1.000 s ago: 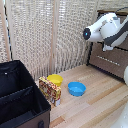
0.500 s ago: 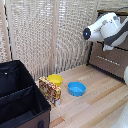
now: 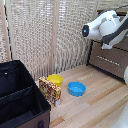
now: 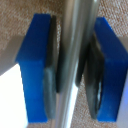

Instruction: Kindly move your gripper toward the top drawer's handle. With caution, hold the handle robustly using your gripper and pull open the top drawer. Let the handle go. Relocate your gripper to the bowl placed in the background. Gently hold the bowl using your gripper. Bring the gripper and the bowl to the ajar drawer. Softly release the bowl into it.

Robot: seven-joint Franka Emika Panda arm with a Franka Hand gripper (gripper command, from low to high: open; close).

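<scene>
Pincer (image 4: 70, 65) pinching handle (image 4: 75, 40); top drawer (image 3: 112, 59) looks unopened; yellow bowl (image 3: 55, 79) untouched, transfer pending.

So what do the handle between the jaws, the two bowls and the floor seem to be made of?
The handle looks like polished metal: silver with long bright reflections. The yellow bowl and the blue bowl look like plastic, going by their flat saturated colour, though the picture is too coarse to be sure. The floor looks like light wooden planks, with seams visible.
</scene>
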